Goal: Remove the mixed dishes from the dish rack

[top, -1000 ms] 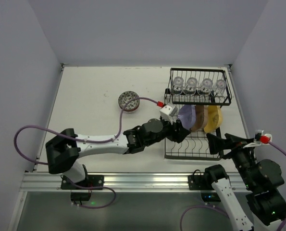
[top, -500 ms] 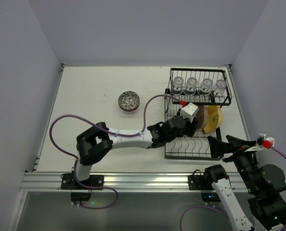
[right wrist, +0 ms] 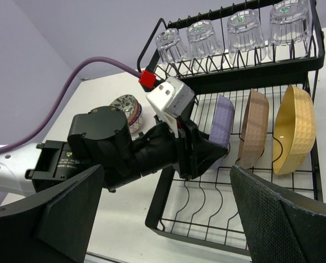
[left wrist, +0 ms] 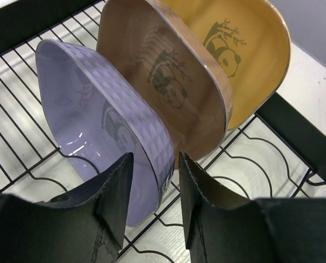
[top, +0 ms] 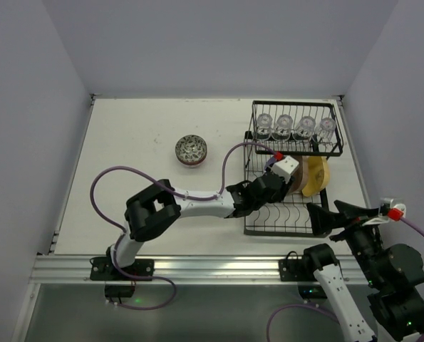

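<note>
Three plates stand on edge in the lower tier of the black dish rack (top: 283, 230): lavender (left wrist: 86, 104), brown (left wrist: 168, 71) and yellow (left wrist: 250, 49). My left gripper (left wrist: 154, 164) reaches into the rack from the left. Its jaws are closed in on the lavender plate's near rim, one pad inside the plate and one against its outer wall. The plate rests in its slot. Several clear glasses (top: 295, 127) stand upside down on the upper shelf. My right gripper (top: 336, 214) hangs wide open at the rack's near right corner, holding nothing.
A small patterned bowl (top: 191, 149) sits on the white table, left of the rack. The left arm's purple cable (top: 229, 153) arcs over the table beside the rack. Side walls close in the table on the left and right.
The left arm pushed further right into the rack, and its jaws narrowed around the lavender plate's rim. The right arm barely shifted.
</note>
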`<action>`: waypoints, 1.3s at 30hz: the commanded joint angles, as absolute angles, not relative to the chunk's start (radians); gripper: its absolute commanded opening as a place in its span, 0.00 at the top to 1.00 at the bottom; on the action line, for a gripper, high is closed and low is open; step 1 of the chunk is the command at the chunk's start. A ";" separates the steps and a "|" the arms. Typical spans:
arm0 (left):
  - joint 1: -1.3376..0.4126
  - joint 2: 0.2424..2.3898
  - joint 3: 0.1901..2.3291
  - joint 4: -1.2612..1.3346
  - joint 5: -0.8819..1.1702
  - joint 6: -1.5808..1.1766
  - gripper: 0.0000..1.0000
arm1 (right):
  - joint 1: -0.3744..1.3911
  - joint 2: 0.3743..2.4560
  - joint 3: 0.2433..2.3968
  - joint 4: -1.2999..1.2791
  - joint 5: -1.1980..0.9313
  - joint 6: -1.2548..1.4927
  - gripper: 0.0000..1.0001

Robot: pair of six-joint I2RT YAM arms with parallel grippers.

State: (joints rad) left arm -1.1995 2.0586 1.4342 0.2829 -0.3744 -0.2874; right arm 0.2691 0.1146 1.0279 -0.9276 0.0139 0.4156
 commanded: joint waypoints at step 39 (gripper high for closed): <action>-1.144 2.072 1.263 0.818 -0.199 -0.428 1.00 | 0.270 0.083 1.071 -0.930 -0.031 0.371 0.01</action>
